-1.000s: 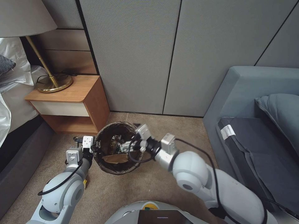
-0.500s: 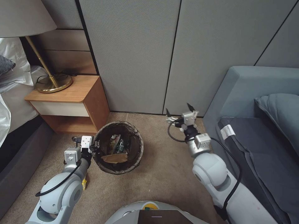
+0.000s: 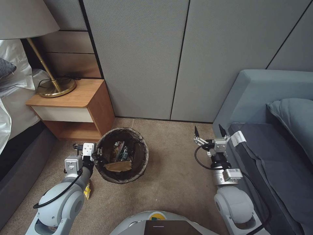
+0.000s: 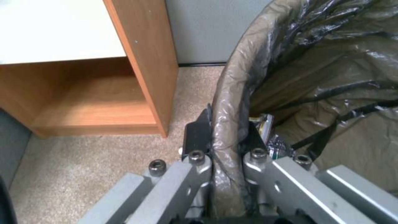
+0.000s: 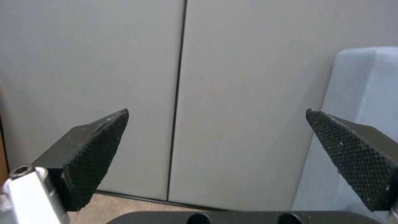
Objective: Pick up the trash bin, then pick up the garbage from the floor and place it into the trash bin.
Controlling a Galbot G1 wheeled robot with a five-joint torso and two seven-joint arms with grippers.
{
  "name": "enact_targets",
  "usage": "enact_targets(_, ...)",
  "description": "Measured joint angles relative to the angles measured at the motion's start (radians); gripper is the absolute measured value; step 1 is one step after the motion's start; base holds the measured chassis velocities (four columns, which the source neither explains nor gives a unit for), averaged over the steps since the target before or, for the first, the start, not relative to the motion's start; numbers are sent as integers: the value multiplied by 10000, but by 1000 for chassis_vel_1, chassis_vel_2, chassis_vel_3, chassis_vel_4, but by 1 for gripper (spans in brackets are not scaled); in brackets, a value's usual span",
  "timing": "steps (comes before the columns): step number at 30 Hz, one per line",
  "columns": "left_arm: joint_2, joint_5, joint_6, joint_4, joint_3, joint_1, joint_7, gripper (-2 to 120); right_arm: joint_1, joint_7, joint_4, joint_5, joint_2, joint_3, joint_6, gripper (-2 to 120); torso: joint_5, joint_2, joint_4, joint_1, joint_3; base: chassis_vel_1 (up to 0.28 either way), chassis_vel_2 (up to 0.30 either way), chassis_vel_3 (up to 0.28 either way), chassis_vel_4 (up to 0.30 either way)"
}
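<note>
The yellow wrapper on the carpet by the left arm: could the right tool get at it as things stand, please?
Probably not easily. The yellow wrapper lies tucked beside the left arm, whose left tool grips the bin rim. The right tool hangs open by the sofa, across the bin.

Glossy crinkly plastic bag point(image 4: 315, 71), matt wood nightstand point(image 3: 81, 94), rough carpet point(image 3: 176, 176), cloth sofa point(image 3: 260, 98).

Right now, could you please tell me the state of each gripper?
Left gripper: closed on the rim of the trash bin.
Right gripper: open, holding nothing, raised beside the sofa.
</note>
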Motion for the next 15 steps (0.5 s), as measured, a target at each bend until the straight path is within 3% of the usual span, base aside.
enact_targets(15,28,-14,113,-104,-70,65,247,3,40,166,276,603,-127,68,-460,100,0,0,0,0,1,0,0,0,0)
